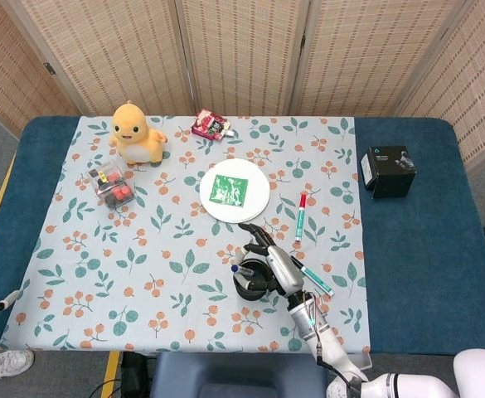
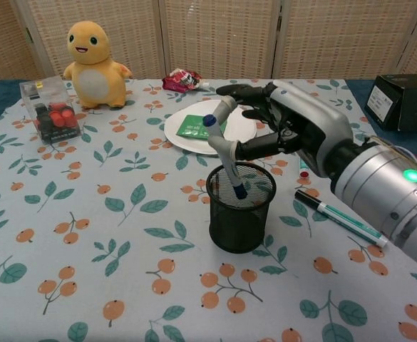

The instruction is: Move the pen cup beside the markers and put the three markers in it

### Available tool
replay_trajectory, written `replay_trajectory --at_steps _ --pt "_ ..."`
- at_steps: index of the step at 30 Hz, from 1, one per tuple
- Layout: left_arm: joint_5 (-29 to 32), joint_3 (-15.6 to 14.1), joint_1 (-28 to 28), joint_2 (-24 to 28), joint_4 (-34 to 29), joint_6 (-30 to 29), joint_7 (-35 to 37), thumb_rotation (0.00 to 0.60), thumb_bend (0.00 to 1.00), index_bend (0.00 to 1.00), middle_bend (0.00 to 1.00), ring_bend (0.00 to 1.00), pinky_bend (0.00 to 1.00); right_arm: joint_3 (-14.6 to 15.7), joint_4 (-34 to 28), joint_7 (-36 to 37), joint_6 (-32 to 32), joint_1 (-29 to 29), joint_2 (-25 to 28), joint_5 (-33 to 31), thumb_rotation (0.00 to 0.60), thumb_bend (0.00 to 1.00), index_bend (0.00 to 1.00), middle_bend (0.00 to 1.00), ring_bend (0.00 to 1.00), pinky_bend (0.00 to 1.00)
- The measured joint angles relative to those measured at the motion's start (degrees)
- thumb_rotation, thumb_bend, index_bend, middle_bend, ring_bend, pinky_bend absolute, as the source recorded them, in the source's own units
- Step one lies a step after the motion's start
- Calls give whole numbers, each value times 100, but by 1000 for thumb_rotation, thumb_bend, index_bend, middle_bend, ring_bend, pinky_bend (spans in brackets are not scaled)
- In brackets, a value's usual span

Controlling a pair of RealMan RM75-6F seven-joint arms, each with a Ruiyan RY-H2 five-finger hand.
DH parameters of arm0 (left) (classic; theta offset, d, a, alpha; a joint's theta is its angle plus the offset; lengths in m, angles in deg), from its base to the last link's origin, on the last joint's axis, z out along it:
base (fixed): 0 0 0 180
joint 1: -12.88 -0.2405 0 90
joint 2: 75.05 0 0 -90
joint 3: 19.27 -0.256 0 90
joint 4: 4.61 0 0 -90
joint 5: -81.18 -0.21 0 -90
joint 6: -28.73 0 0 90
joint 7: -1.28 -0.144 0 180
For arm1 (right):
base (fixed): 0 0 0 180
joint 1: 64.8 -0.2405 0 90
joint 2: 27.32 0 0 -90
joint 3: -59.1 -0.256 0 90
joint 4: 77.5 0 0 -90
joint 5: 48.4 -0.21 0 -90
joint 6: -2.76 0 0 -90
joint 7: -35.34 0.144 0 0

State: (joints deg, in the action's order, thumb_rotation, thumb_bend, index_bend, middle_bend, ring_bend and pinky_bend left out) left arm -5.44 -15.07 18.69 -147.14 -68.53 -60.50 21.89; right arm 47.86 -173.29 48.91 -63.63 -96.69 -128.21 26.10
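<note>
The black wire-mesh pen cup [image 2: 240, 208] stands upright on the tablecloth, just in front of the plate. A blue-capped marker with a white barrel [image 2: 224, 157] is tilted, its lower blue end inside the cup and its upper end above the rim. The green-and-white marker with a black cap [image 2: 340, 217] lies flat to the cup's right. The red-capped marker [image 1: 301, 215] lies flat farther back, also to the cup's right.

Yellow plush [image 1: 137, 133], plate [image 1: 254, 195] with green packet [image 1: 228, 189], black box [image 1: 388, 170], possibly speaker.
</note>
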Motion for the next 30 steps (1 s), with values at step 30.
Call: replay_trajectory --at_steps 30 --pt "28 -2 36 -59 -67 111 -151 600 24 0 0 0 245 260 547 -2084 614 -434 2942 1608 600 239 303 0 0 0"
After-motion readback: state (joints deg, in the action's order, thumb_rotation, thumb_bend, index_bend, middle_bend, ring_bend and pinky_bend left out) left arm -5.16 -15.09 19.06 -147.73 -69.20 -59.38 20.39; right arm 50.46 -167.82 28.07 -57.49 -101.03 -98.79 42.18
